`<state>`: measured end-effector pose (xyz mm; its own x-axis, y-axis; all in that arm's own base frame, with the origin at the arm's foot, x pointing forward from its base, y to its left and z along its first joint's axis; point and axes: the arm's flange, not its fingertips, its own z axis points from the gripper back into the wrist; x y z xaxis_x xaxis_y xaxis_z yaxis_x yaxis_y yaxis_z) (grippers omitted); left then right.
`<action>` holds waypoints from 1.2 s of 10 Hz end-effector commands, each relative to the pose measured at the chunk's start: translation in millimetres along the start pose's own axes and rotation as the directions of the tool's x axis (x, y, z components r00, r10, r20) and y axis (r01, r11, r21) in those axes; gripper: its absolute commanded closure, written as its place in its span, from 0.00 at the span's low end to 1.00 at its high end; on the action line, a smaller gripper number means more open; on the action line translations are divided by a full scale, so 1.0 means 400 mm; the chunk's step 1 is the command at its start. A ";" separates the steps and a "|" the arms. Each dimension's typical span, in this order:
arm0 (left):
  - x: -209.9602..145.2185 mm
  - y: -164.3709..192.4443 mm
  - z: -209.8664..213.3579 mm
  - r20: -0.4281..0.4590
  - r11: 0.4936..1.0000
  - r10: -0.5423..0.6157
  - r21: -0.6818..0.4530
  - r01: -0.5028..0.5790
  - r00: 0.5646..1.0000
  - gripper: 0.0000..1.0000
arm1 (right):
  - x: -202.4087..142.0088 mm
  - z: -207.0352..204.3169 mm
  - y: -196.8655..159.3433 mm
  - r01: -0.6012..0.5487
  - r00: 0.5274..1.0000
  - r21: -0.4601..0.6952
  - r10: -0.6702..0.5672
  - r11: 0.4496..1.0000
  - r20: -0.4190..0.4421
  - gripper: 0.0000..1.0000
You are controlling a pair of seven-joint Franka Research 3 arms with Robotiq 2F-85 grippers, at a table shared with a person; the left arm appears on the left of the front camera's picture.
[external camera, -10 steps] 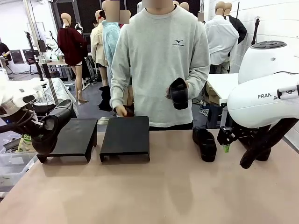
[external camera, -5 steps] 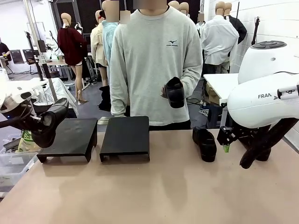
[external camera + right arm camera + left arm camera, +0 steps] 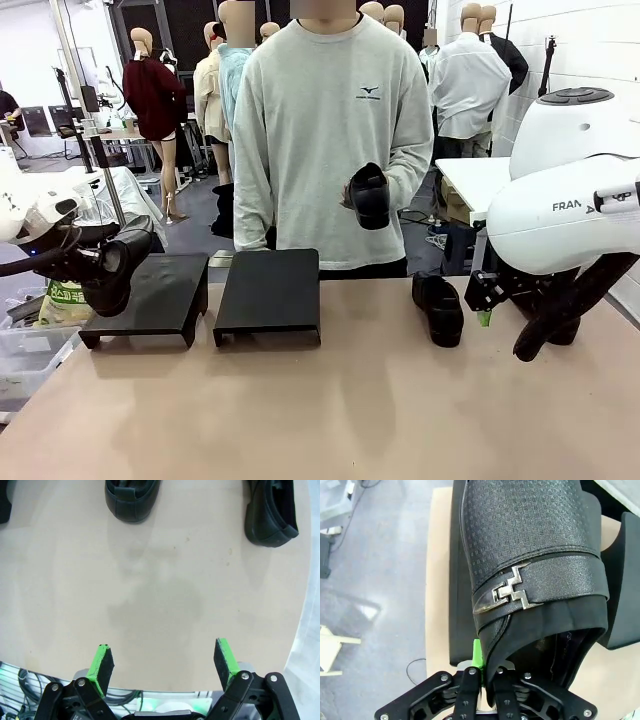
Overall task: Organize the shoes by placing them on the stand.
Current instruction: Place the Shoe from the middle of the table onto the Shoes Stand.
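Left end effector (image 3: 484, 666) clamps black shoe (image 3: 530, 555) by its heel collar, above left stand (image 3: 160, 292).
Shoe looks light, upper soft and textured, sole stiffer; a rim pinch suits it. Right end effector (image 3: 165, 662) gapes empty above bench (image 3: 160, 580) near two shoes (image 3: 132, 497) (image 3: 270, 510); person's hand (image 3: 349, 194) holds fourth shoe (image 3: 370, 198).

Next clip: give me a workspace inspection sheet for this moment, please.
Surface: tan table, bare in the middle.
Job's things: shoe one hangs over the left stand; shoe two in the person's hand; shoe three and shoe four on the table; right stand bare.
Clutter: nothing seen.
Grippers: left gripper shut on shoe one's opening rim; right gripper open above the table.
Cables: grey cables below the table edge.
Surroundings: person in a grey sweatshirt at the far side.
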<state>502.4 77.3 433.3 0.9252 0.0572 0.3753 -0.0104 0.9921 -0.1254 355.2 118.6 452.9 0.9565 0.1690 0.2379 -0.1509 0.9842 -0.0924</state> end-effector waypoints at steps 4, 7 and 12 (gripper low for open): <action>0.030 0.019 -0.027 -0.030 0.999 0.013 -0.032 -0.014 0.999 1.00 | -0.002 -0.002 0.004 0.013 1.000 0.003 -0.013 1.000 -0.002 0.00; 0.030 0.008 -0.041 -0.052 1.000 0.013 -0.022 -0.014 0.999 1.00 | -0.002 -0.002 0.004 0.013 1.000 0.003 -0.013 1.000 -0.002 0.00; 0.034 0.008 -0.047 -0.059 0.998 0.055 0.002 -0.055 0.997 1.00 | -0.002 -0.002 0.004 0.013 1.000 0.003 -0.013 1.000 -0.002 0.00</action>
<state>515.2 77.7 413.7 0.9461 0.0778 0.3145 -0.0335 0.9890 -0.1440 355.2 118.6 452.9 0.9565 0.1690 0.2379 -0.1509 0.9842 -0.0924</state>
